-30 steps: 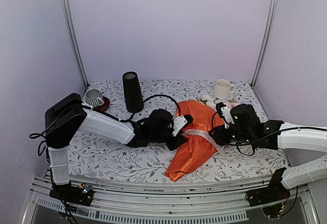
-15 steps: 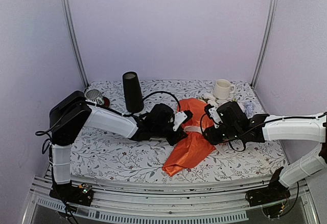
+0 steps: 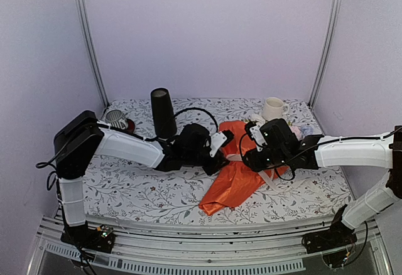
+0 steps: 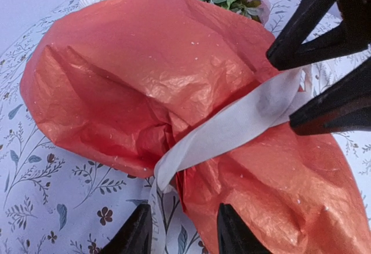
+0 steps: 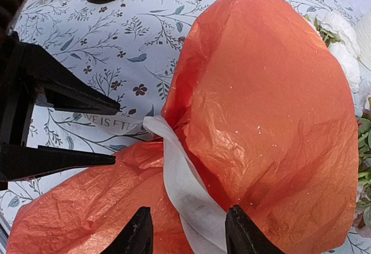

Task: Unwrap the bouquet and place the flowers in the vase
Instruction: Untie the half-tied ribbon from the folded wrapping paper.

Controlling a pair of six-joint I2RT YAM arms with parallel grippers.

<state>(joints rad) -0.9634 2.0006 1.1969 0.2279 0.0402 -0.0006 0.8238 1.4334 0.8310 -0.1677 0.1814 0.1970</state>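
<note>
Though its orange paper was still wrapped shut, the bouquet [image 3: 235,174] lay on its side on the flower-printed table [image 3: 138,190], a little right of centre in the top view, with its narrow tail pointing toward the lower edge of the frame and its wide mouth toward the upper right. The paper was crinkled and glossy, puffed into a rounded dome above the tie and pinched into creases where a flat whitish ribbon [image 4: 232,129] crossed it. The flowers [image 5: 342,39] showed only at the mouth: white and pink blooms with green leaves. In the left wrist view, the left gripper [image 4: 184,222] stood with its jaws parted at the lower edge, the loose ribbon end hanging between them; it gripped nothing visible. The right gripper [image 5: 186,222] straddled the ribbon band, its jaws apart and the band brushing one finger, but whether it pinched the band could not be told. Farther out, the black vase [image 3: 162,112] stood upright in the upper left of the table, a striped object [image 3: 116,119] beside it, and a white mug [image 3: 273,108] stood at the upper right.
</note>
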